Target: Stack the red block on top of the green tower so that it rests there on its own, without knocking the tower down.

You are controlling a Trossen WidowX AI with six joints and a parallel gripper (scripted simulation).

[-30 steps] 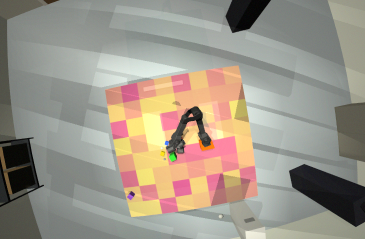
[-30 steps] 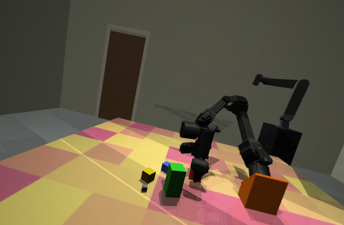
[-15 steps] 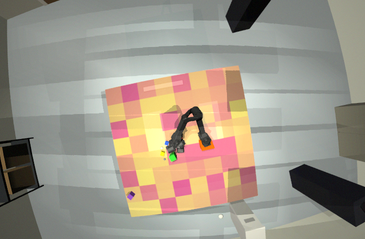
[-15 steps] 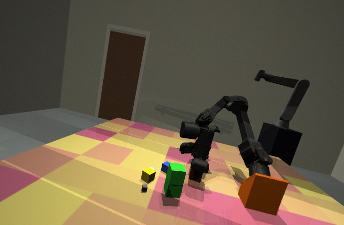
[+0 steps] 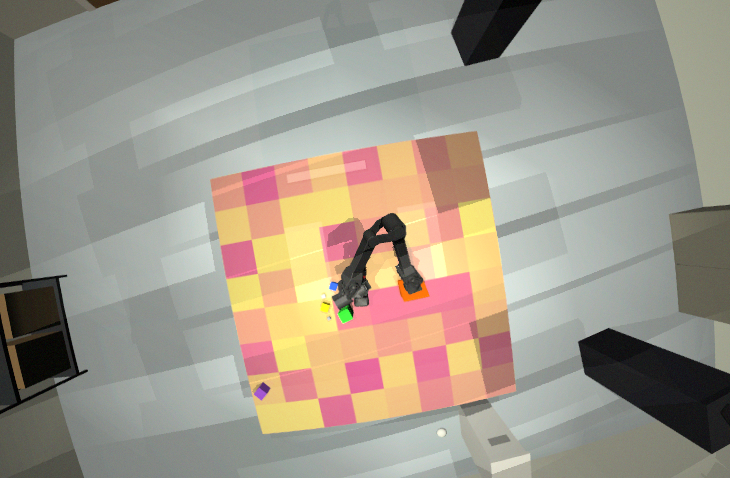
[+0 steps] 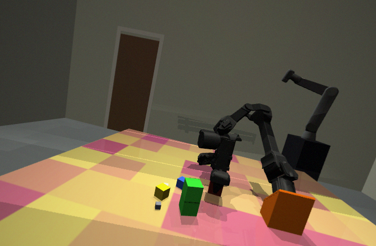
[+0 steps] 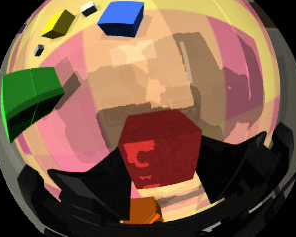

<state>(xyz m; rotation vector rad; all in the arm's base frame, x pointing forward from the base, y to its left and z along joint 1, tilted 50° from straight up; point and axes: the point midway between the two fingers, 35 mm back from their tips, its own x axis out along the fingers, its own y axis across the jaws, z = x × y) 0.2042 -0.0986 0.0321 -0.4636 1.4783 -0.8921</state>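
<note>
The red block (image 6: 212,188) (image 7: 162,149) is between the fingers of my gripper (image 6: 217,186) (image 7: 156,138), which is shut on it. One black finger presses each side of the block in the wrist view. The block is at the table surface or just above it; the exact gap cannot be told. The green tower (image 5: 345,315) (image 6: 191,197) (image 7: 32,94) stands upright, with a seam at mid-height. It is close beside the gripper, apart from the red block, and on the left in the wrist view. In the top view the arm hides the red block and the fingertips.
A blue block (image 5: 333,286) (image 6: 180,182) (image 7: 121,19), a yellow block (image 5: 325,307) (image 6: 161,191) (image 7: 59,24) and small white (image 7: 88,9) and grey (image 6: 157,205) (image 7: 39,50) cubes lie near the tower. The arm's base is at an orange block (image 6: 290,211). A purple block (image 5: 261,390) is near a table corner.
</note>
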